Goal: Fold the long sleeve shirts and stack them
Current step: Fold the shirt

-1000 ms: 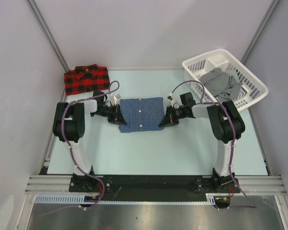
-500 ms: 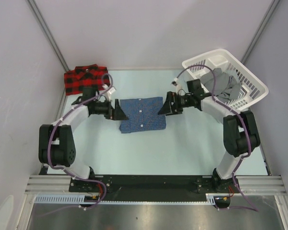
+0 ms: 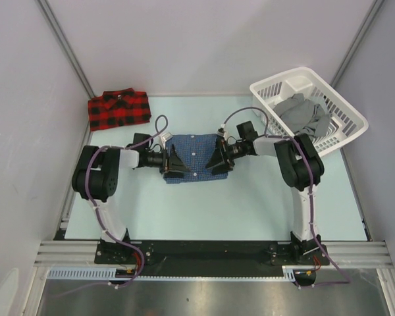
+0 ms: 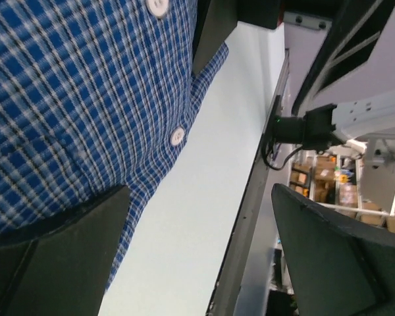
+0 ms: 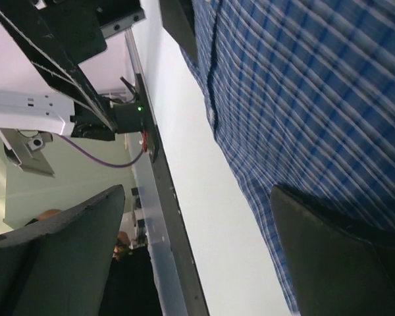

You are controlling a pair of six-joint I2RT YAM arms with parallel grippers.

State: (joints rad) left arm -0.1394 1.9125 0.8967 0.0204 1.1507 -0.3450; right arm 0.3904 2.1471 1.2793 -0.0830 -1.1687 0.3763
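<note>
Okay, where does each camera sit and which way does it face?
Top external: above and behind the bases, looking down on the table, both arms and the blue shirt.
Left wrist: low over the shirt, facing the right hand; own open fingers show.
Right wrist: mirrored, facing the left hand; own fingers show.
Shared: blue shirt.

centre shirt (image 3: pixel 194 157) on table (image 3: pixel 204 204) | other shirt (image 3: pixel 118 109) behind-left, at far-left corner | basket (image 3: pixel 271 91) behind-right, clothes (image 3: pixel 303 113) in it
</note>
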